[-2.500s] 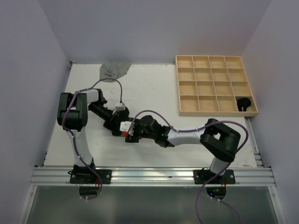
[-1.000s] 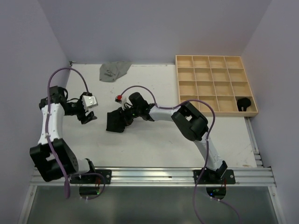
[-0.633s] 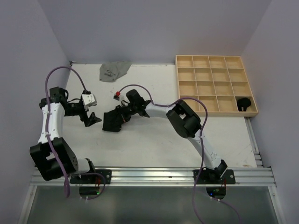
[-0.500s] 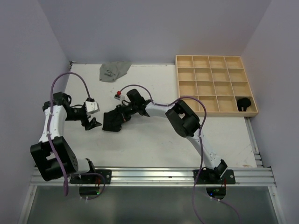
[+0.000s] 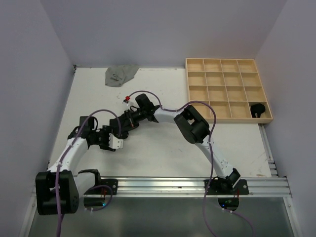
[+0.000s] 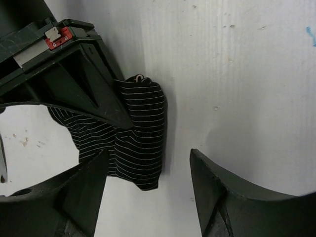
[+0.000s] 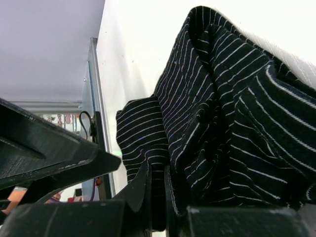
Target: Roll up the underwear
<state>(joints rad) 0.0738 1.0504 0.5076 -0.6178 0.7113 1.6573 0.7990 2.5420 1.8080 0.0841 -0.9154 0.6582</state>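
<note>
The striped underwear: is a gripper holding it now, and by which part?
The right gripper pinches the striped underwear by a bunched fold near its edge; the open left gripper holds nothing.

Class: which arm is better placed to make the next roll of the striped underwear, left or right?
Left, probably. The right tool is shut on the striped underwear, pinning it, while the left tool is open, with the cloth's free end between its fingers.
</note>
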